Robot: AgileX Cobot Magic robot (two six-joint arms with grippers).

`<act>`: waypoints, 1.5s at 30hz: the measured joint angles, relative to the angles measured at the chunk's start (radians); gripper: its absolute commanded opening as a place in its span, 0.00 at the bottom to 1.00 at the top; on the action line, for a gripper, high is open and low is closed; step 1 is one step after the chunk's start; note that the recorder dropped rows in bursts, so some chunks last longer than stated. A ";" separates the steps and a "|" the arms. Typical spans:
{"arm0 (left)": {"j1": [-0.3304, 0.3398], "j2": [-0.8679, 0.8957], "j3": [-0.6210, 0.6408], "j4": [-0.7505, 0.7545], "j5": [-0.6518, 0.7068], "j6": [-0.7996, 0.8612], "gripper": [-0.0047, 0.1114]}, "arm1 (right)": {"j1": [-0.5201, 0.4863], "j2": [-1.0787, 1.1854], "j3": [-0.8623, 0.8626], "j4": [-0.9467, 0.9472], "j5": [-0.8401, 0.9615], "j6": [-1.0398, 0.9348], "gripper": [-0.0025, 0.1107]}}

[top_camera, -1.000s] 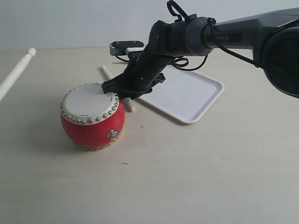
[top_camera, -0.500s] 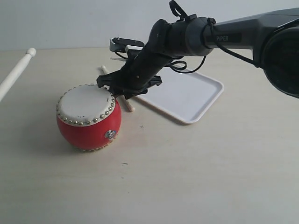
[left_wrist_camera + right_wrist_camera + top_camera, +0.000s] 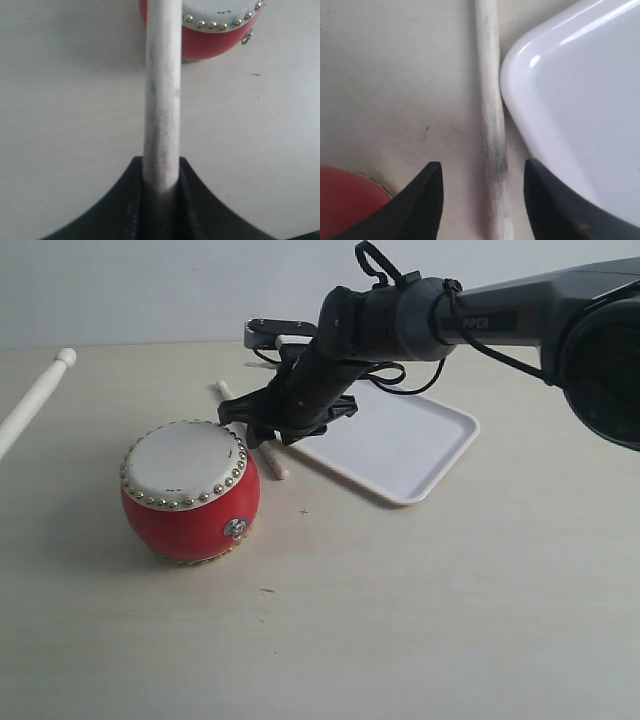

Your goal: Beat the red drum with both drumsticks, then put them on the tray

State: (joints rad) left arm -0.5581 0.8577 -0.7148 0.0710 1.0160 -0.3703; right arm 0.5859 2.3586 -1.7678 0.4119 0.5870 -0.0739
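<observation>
Now the open right gripper (image 3: 481, 167) has shifted slightly; left gripper (image 3: 161, 167) clamps 1 drumstick (image 3: 162, 90).

it looks like a robot test bench in a lab. a plain pale beige tabletop (image 3: 450, 620) fills most of the exterior view, and a flat grey-white wall (image 3: 150, 290) runs along the top edge. a dark machine arm (image 3: 520, 305) lettered "piper" reaches in from the upper right over staged props: a toy red drum (image 3: 190, 525) and a white tray (image 3: 420, 440).
</observation>
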 measured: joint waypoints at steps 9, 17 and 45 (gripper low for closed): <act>0.000 0.000 0.000 0.000 0.000 0.000 0.04 | 0.000 0.011 0.000 -0.008 -0.003 0.074 0.45; 0.000 0.000 0.000 -0.002 0.000 0.000 0.04 | 0.000 0.022 -0.002 -0.004 -0.006 0.089 0.45; 0.000 0.000 0.000 -0.002 0.000 0.000 0.04 | 0.000 0.011 -0.009 0.059 0.011 0.265 0.45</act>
State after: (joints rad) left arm -0.5581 0.8577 -0.7148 0.0689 1.0160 -0.3703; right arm 0.5859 2.3692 -1.7763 0.4706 0.5981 0.1907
